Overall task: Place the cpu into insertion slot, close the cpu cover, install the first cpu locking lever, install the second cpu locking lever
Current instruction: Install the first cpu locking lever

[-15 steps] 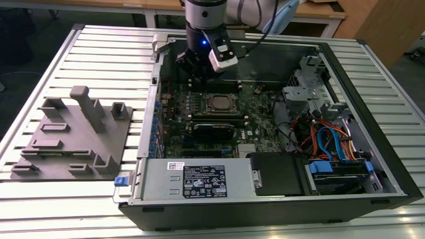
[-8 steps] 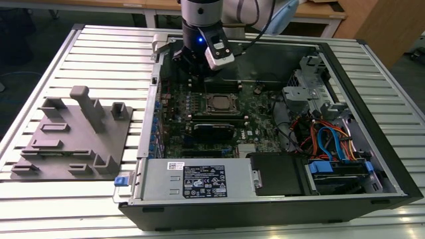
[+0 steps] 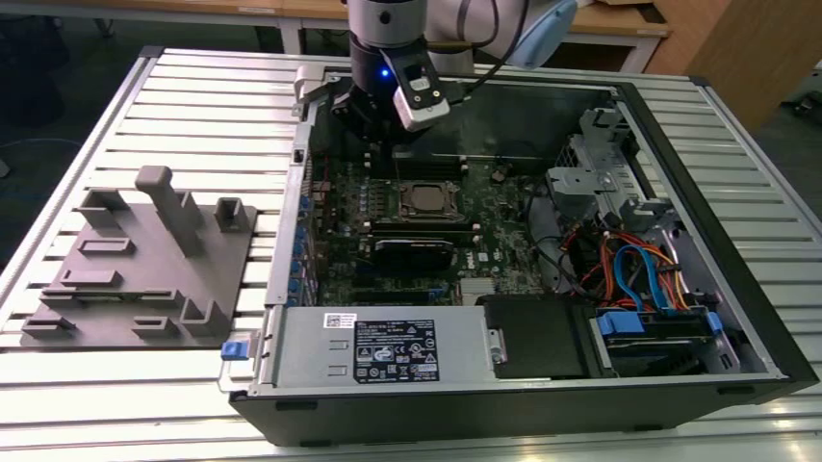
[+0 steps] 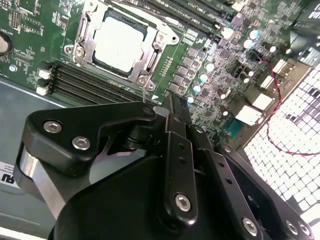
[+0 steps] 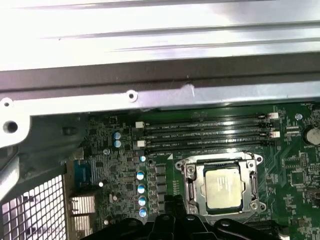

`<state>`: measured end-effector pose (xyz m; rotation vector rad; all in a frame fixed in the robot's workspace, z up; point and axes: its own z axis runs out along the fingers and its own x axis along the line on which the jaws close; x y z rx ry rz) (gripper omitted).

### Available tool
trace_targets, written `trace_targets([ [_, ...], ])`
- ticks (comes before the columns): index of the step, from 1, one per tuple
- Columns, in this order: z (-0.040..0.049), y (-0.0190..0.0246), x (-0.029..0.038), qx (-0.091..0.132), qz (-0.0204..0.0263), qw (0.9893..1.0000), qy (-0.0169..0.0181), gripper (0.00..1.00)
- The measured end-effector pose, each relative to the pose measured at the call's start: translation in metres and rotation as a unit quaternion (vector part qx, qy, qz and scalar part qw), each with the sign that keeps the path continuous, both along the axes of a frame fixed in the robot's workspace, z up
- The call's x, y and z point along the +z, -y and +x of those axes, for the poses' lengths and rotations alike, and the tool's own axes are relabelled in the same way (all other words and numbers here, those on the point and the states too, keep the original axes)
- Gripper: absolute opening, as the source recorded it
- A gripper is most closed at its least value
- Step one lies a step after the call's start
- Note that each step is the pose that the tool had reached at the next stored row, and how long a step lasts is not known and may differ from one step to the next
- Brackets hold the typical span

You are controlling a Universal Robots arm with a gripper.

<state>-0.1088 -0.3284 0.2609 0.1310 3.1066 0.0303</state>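
The cpu (image 3: 422, 200) (image 4: 119, 42) (image 5: 223, 187) lies flat in the insertion slot (image 3: 402, 190) on the green motherboard, its dull silver top showing. The cpu cover (image 4: 153, 56) (image 5: 192, 186), a silvery frame, lies down around it. A thin locking lever rod (image 4: 144, 92) runs from the socket's corner toward my fingertips; contact cannot be made out. My gripper (image 3: 400, 149) (image 4: 170, 107) (image 5: 172, 210) hangs just beside the socket, toward the case's far wall. Its black fingers are drawn together, with nothing visibly held.
Black memory slots (image 4: 90, 82) (image 5: 210, 132) run between the socket and the case wall (image 5: 150, 95). A long black card (image 3: 414, 252) lies nearer the power supply (image 3: 379, 348). Drive cage and cables (image 3: 642, 269) crowd the exterior view's right. A grey fixture plate (image 3: 135, 269) stands outside the case.
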Motion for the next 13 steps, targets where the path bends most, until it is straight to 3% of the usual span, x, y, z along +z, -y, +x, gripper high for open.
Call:
trace_targets([
  [13,-0.0008,-0.0010,-0.0020,0.000,0.0005,1.0000,0.0000,0.10],
])
